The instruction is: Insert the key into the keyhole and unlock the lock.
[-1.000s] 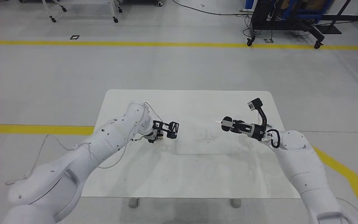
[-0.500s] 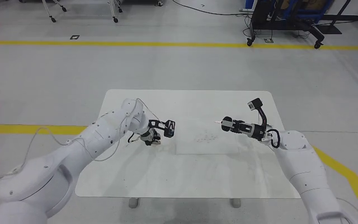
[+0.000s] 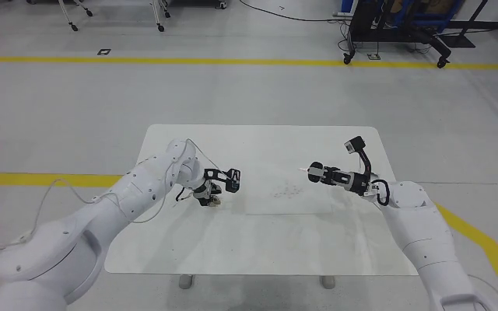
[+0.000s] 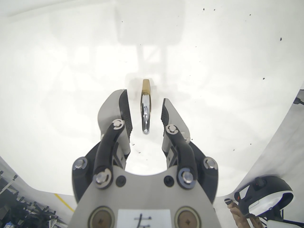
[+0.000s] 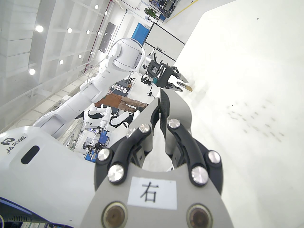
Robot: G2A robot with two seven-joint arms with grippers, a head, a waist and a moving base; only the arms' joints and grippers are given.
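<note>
A small padlock stands on edge on the white table [image 3: 264, 241], its brass body [image 4: 146, 85] away from the wrist and its chrome shackle [image 4: 145, 112] toward it. My left gripper [image 4: 144, 98] is open and low over the table, one finger on each side of the shackle, neither touching it. From the right wrist view the left gripper [image 5: 181, 83] shows with the brass padlock [image 5: 189, 87] at its tips. My right gripper [image 3: 305, 169] hovers right of the table's middle, shut on the key [image 3: 299, 167], whose thin tip points left. Its fingers [image 5: 163, 100] are pressed together.
A patch of dark scuff marks [image 3: 286, 190] lies on the table between the two grippers. The tabletop around them is bare. The table's near edge [image 3: 264, 274] is well behind both grippers.
My left gripper has turned a little and has come slightly left, over the padlock. The right arm has not moved.
</note>
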